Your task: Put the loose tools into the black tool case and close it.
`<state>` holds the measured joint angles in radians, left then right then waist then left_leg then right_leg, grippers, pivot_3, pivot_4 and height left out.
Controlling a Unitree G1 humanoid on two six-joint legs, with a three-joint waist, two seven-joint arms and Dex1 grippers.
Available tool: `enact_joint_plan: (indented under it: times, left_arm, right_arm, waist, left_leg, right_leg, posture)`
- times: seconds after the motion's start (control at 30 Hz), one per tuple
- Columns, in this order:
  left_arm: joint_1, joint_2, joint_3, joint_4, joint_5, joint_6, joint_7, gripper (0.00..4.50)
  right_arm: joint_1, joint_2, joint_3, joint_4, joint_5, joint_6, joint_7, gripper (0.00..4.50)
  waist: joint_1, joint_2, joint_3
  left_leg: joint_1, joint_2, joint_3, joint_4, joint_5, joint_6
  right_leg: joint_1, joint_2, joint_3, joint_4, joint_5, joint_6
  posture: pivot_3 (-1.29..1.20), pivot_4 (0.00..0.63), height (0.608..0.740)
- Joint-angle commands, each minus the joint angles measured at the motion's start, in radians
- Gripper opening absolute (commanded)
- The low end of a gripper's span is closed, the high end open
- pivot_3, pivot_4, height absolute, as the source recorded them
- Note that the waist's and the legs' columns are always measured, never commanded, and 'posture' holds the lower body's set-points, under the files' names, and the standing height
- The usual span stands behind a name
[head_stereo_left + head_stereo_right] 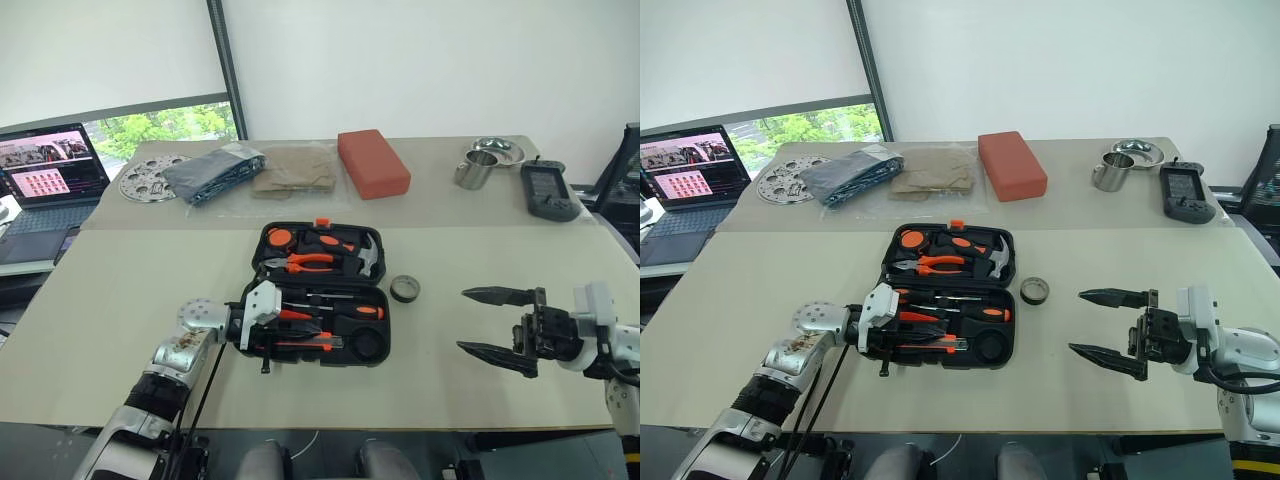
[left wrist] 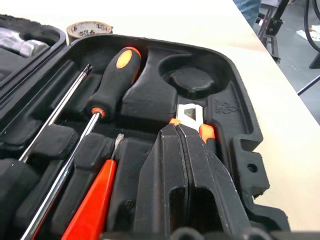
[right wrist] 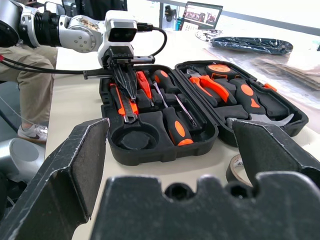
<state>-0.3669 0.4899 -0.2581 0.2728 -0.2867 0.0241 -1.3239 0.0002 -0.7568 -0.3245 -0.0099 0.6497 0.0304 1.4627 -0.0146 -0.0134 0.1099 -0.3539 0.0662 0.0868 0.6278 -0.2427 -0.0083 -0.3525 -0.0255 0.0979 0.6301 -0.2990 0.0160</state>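
One item remains outside the black tool case (image 1: 320, 292): in the head view, the small dark tape roll (image 1: 404, 288) sits on the table (image 1: 130, 290) just beside the case's edge, at 3 o'clock from it. The case lies open at the centre, pliers and hammer in the far half, screwdrivers in the near half. My left gripper (image 1: 268, 345) reaches in from 9 o'clock over the near half, clenched tight. My right gripper (image 1: 497, 324), at 3 o'clock and well apart from the case, hangs spread wide and empty.

From my left wrist, the pinched-together fingers press over the utility knife (image 2: 192, 120), whose metal nose and orange body peek out past the tips. Whether they pinch it or merely push it down, I cannot tell. A long screwdriver (image 2: 102, 100) lies in its groove at 10 o'clock from the tips, and the small orange screwdriver (image 2: 95, 200) just beside them at 8 o'clock.

From my right wrist, both broad fingers (image 3: 65, 170) frame the open case, with the tape roll near the 4 o'clock corner.

The risk, as I judge it: a knife left proud of its recess would block the lid, and closing before the tape goes into the round pocket would leave it out. A careless reach could also nudge the roll away.
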Motion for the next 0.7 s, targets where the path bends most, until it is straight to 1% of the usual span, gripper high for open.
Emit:
enact_joint_plan:
  times: [0.03,0.2,0.33,0.43,0.5,0.53,0.6,0.7]
  left_arm:
    - [0.038,0.052,-0.077,0.070,0.127,-0.034,-0.019,0.04]
    - [0.030,0.031,-0.044,0.042,0.086,-0.024,0.003,0.04]
    - [0.023,0.035,-0.002,-0.030,0.049,0.004,0.016,0.04]
    - [-0.003,0.066,0.072,-0.170,-0.042,0.138,0.035,0.04]
    - [-0.025,0.105,0.121,-0.258,-0.089,0.224,0.055,0.54]
    - [-0.034,0.131,0.139,-0.292,-0.096,0.245,0.057,0.73]
    - [-0.045,0.177,0.166,-0.346,-0.110,0.283,0.059,1.47]
    - [-0.059,0.247,0.216,-0.442,-0.166,0.368,0.051,2.62]
  right_arm:
    - [-0.023,-0.010,-0.006,-0.013,0.006,-0.010,0.009,4.50]
    - [-0.035,0.005,0.011,-0.034,-0.011,-0.010,-0.028,4.50]
    - [-0.061,0.016,0.044,-0.026,-0.092,-0.050,-0.097,4.50]
    - [-0.117,-0.007,0.116,-0.024,-0.163,-0.006,-0.138,4.50]
    - [-0.178,-0.041,0.203,0.016,-0.303,-0.002,-0.183,4.50]
    - [-0.211,-0.043,0.235,0.035,-0.341,-0.006,-0.192,4.50]
    - [-0.268,-0.035,0.273,0.064,-0.363,-0.004,-0.203,4.50]
    - [-0.346,-0.038,0.342,0.127,-0.438,-0.035,-0.201,4.50]
  waist:
    - [-0.004,0.000,0.000]
    - [-0.007,0.000,0.000]
    - [-0.006,0.000,0.000]
    - [-0.010,0.000,0.002]
    - [-0.015,0.000,0.004]
    - [-0.017,0.000,0.005]
    - [-0.019,-0.002,0.006]
    - [-0.014,0.000,0.005]
  left_leg:
    - [0.000,0.000,0.000,0.000,0.000,0.000]
    - [0.000,0.000,-0.001,-0.001,0.000,0.000]
    - [0.000,0.000,-0.001,-0.001,0.000,0.000]
    - [-0.001,0.000,-0.001,-0.001,0.000,0.000]
    - [-0.003,0.001,-0.001,-0.001,0.000,0.000]
    - [-0.004,0.001,-0.001,-0.001,0.000,0.000]
    - [-0.008,0.002,-0.001,-0.002,0.000,0.000]
    - [-0.014,0.001,-0.001,-0.002,0.000,0.000]
  right_leg:
    - [0.000,0.000,0.001,0.000,0.000,0.000]
    - [0.001,0.001,0.002,0.000,-0.001,-0.001]
    - [-0.001,0.001,0.001,0.000,-0.001,-0.001]
    - [-0.004,0.001,0.002,0.000,0.000,-0.001]
    - [-0.006,0.001,0.001,0.000,0.000,-0.001]
    - [-0.007,0.002,0.001,0.001,0.000,-0.001]
    - [-0.012,0.002,0.001,0.000,0.000,-0.001]
    - [-0.017,0.002,0.000,-0.001,0.000,-0.001]
  posture:
    - [0.00,0.150,0.740]
    - [0.00,0.150,0.740]
    - [0.00,0.150,0.740]
    - [0.00,0.150,0.740]
    - [0.00,0.150,0.740]
    - [0.00,0.150,0.740]
    - [0.00,0.150,0.740]
    - [0.00,0.150,0.740]
